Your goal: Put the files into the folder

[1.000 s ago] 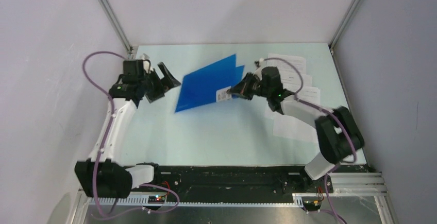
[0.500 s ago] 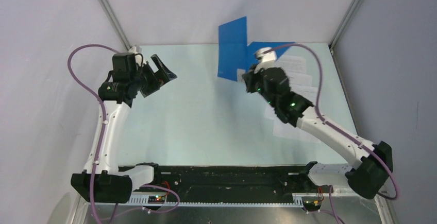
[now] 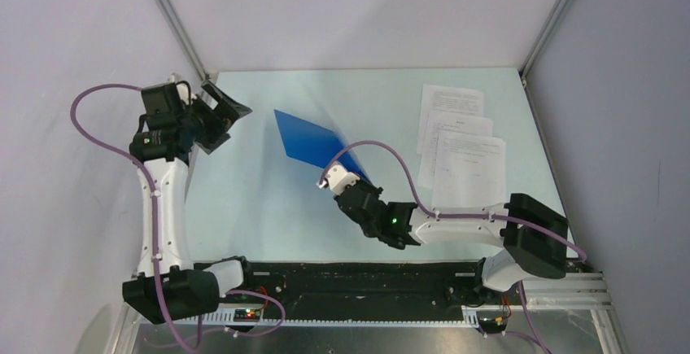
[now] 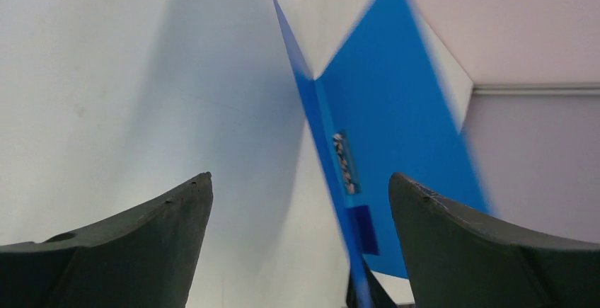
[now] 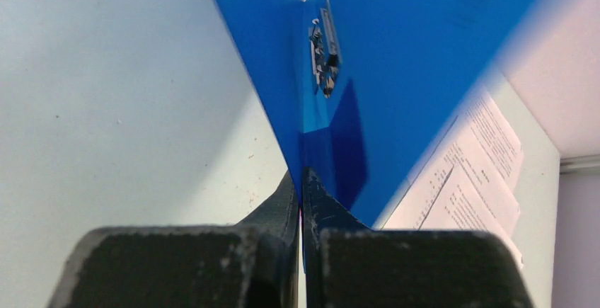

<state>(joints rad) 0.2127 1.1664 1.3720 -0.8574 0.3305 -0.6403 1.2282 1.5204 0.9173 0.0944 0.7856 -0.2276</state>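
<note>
The blue folder [image 3: 307, 141] hangs tilted above the table, its covers spread in a V. My right gripper [image 3: 348, 183] is shut on its near edge. In the right wrist view the folder [image 5: 382, 53] rises from my shut fingertips [image 5: 303, 180], with the metal clip [image 5: 324, 56] at the spine. My left gripper [image 3: 224, 114] is open and empty, to the left of the folder. In the left wrist view the folder [image 4: 385, 131] stands ahead between the open fingers [image 4: 301, 187]. Three white printed files [image 3: 460, 146] lie overlapping at the right back, also in the right wrist view [image 5: 467, 180].
White walls and metal frame posts [image 3: 175, 20] close in the table on three sides. A purple cable [image 3: 382, 152] loops over the right arm. The arm bases stand at the near edge.
The right arm swung the folder from high at the back down to above the table's middle left, now nearer the front. The left arm drew back to the left, gripper still open.
</note>
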